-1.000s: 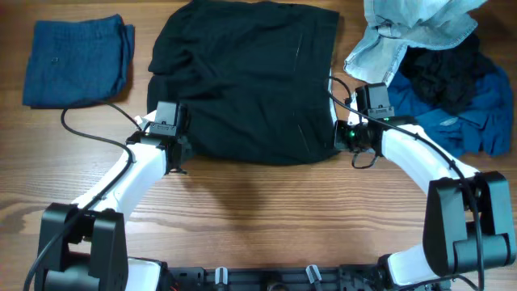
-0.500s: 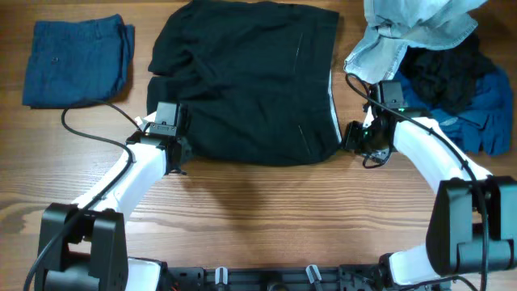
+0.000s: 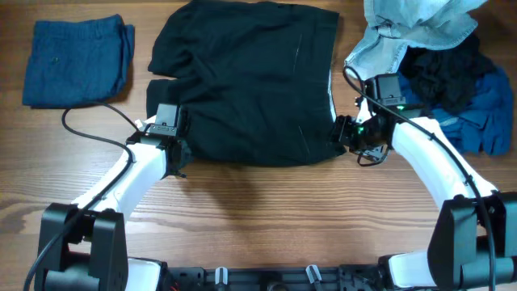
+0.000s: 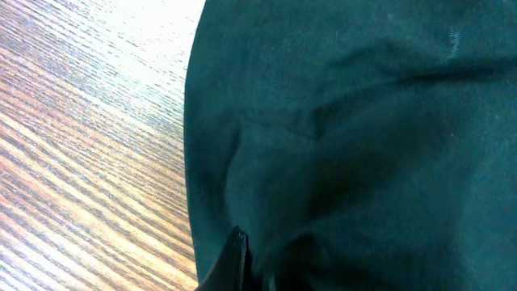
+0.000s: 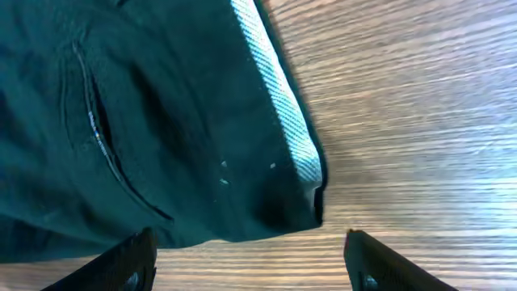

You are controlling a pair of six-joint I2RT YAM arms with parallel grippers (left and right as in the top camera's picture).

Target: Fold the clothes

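Observation:
A dark green-black garment point(image 3: 246, 81) lies spread flat across the middle of the table. My left gripper point(image 3: 174, 153) is at its near left corner, shut on the cloth. In the left wrist view the fabric point(image 4: 363, 121) bunches around the one dark fingertip point(image 4: 236, 255) that shows. At the near right corner my right gripper point(image 3: 343, 137) stands open. The right wrist view shows its fingers point(image 5: 129, 263) wide apart over bare wood. The garment's corner point(image 5: 275, 194), with a pale inner waistband, lies just ahead of them, untouched.
A folded blue garment point(image 3: 77, 61) lies at the far left. At the far right is a loose pile: a light blue piece point(image 3: 412, 32), a black one point(image 3: 440, 77) and a blue one point(image 3: 477, 117). The left arm's cable point(image 3: 97, 133) trails over the wood.
My right gripper has opened and let go of the garment's right corner, then lifted a little. The left gripper has kept still.

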